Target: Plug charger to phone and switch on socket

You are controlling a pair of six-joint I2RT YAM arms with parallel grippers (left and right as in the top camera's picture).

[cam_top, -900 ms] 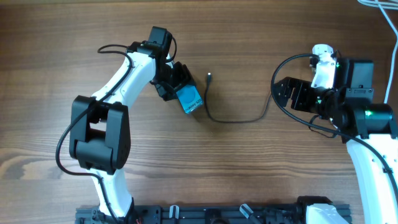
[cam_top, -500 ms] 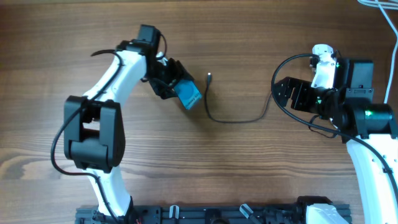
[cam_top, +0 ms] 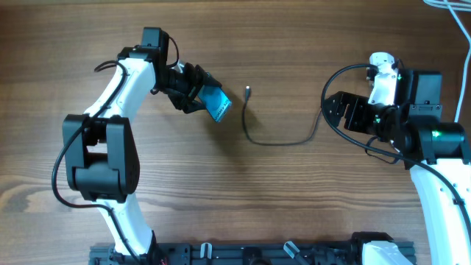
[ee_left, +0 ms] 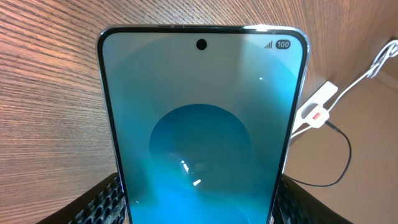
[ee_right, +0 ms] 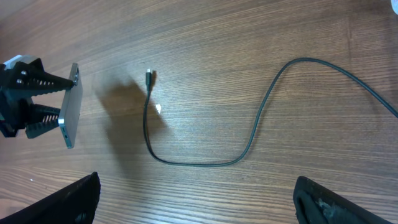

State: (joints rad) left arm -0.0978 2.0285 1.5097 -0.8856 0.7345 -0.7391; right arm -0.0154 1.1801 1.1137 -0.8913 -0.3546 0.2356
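Note:
My left gripper (cam_top: 193, 91) is shut on the phone (cam_top: 216, 103) and holds it tilted above the table, left of the charger's plug tip (cam_top: 249, 92). The cyan screen fills the left wrist view (ee_left: 199, 118), between the fingers of the left gripper (ee_left: 199, 211). The charger cable (cam_top: 280, 143) curves across the table toward the white socket (cam_top: 380, 70), which also shows with a red mark in the left wrist view (ee_left: 316, 109). My right gripper (ee_right: 199, 199) is open and empty above the cable (ee_right: 205, 163). The right wrist view shows the phone edge-on (ee_right: 69, 106) and the plug tip (ee_right: 148, 76).
A white cord (cam_top: 450, 13) runs off the table's far right corner. The right arm partly covers the socket in the overhead view. The wooden table (cam_top: 294, 199) lies under everything.
My left arm has swung up and to the left with the phone, tilting it further away from the plug tip. The right arm and the cable have not moved.

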